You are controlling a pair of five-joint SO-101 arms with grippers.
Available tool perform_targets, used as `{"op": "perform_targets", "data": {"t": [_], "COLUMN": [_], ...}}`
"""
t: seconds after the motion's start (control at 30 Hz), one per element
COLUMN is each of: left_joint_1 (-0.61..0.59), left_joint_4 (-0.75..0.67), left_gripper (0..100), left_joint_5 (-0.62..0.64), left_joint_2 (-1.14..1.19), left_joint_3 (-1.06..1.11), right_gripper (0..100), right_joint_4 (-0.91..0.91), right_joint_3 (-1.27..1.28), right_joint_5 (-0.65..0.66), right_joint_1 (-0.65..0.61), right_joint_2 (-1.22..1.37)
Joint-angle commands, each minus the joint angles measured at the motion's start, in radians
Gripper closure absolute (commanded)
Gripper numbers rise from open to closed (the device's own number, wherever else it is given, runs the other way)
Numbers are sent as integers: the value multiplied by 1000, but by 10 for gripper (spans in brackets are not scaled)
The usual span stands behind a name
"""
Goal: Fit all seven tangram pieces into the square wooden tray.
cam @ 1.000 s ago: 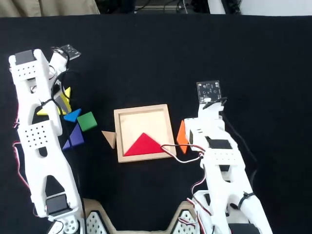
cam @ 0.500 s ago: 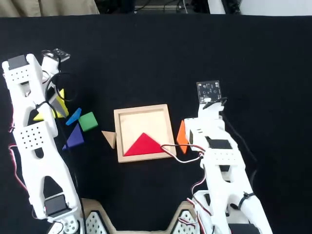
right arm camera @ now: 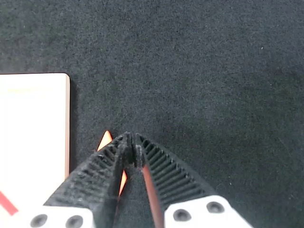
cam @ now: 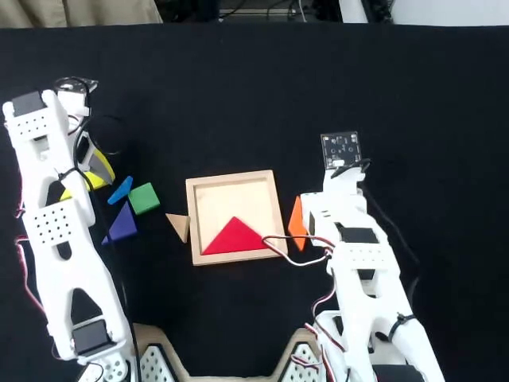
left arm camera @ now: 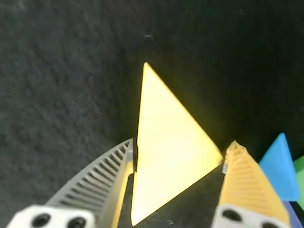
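Observation:
The square wooden tray (cam: 234,175) lies mid-table with a red triangle (cam: 234,237) inside it. To its left are a tan triangle (cam: 180,225), a green square (cam: 143,197), a blue piece (cam: 120,190) and a purple triangle (cam: 122,225). At the far left, my left gripper (left arm camera: 178,145) is open around the yellow triangle (left arm camera: 166,142), which lies on the table between its fingers. That yellow triangle (cam: 94,180) peeks out from under the left arm. My right gripper (right arm camera: 130,142) is shut just right of the tray (right arm camera: 33,123), and the orange piece (right arm camera: 105,141) lies under its fingers.
Black cloth covers the table. The blue piece (left arm camera: 280,164) lies close beside the left gripper's orange finger. The far half of the table and the right side hold nothing but cloth. The arm bases stand at the near edge.
The left arm has turned its gripper and brought it slightly lower and nearer. The right arm has not moved.

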Motion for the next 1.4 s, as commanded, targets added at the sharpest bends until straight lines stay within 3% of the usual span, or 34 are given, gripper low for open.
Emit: {"op": "perform_targets", "data": {"t": [0.0, 0.07, 0.27, 0.4, 0.67, 1.03, 1.2, 1.37], "left_joint_1": [-18, -22, -36, -35, -41, -35, -39, -54], "left_joint_4": [-75, -77, -41, 11, 12, 12, 14, 14], "left_gripper": [712, 711, 714, 834, 757, 759, 870, 872], "left_joint_5": [37, 57, -57, -161, -95, -98, -143, -169], "left_joint_2": [75, 91, 106, 107, 104, 103, 103, 103], "left_joint_3": [-22, -47, -117, -174, -300, -335, -334, -341], "right_gripper": [984, 984, 984, 984, 984, 984, 984, 984], "right_joint_4": [-21, -21, -21, -21, -21, -21, -21, -21], "right_joint_3": [-15, -15, -15, -16, -16, -16, -16, -16], "right_joint_5": [0, 0, 0, 0, 0, 0, 0, 0], "right_joint_1": [-18, -18, -18, -18, -18, -18, -18, -18], "right_joint_2": [-19, -19, -19, -19, -19, -21, -21, -21]}}
